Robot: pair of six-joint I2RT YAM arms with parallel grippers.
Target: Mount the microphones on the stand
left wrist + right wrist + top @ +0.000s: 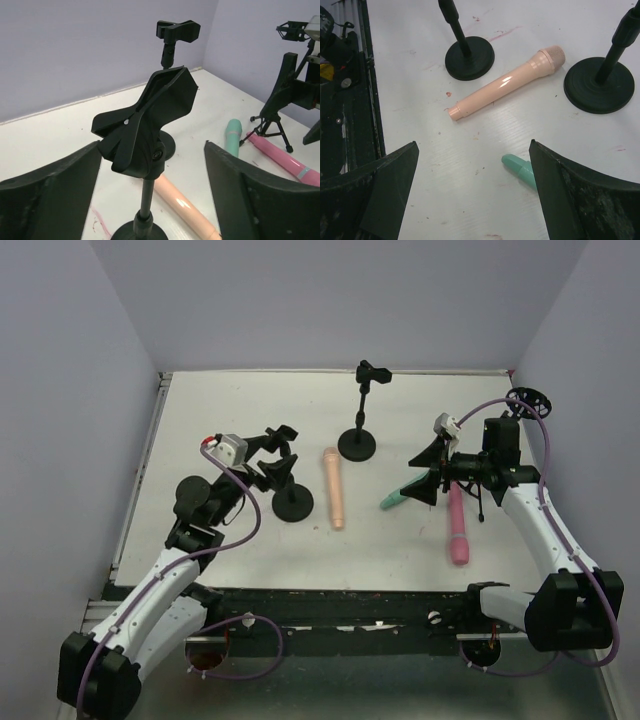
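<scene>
The peach-tan microphone (333, 488) lies flat mid-table; it also shows in the left wrist view (182, 207) and the right wrist view (507, 82). The mint-teal microphone (398, 499) lies under my right gripper (430, 476), which is open and empty well above it (473, 144); only the microphone's tail end shows (520, 167) in the right wrist view. The pink microphone (457, 530) lies to the right. My left gripper (270, 455) is open, its fingers on either side of the clip (150, 115) of the near stand (293, 503), not touching it.
A second round-base stand (358, 443) with an empty clip (177, 31) stands behind. A small tripod (272, 125) with a ring mount (528, 400) stands at the right beside my right arm. Walls close the table on three sides.
</scene>
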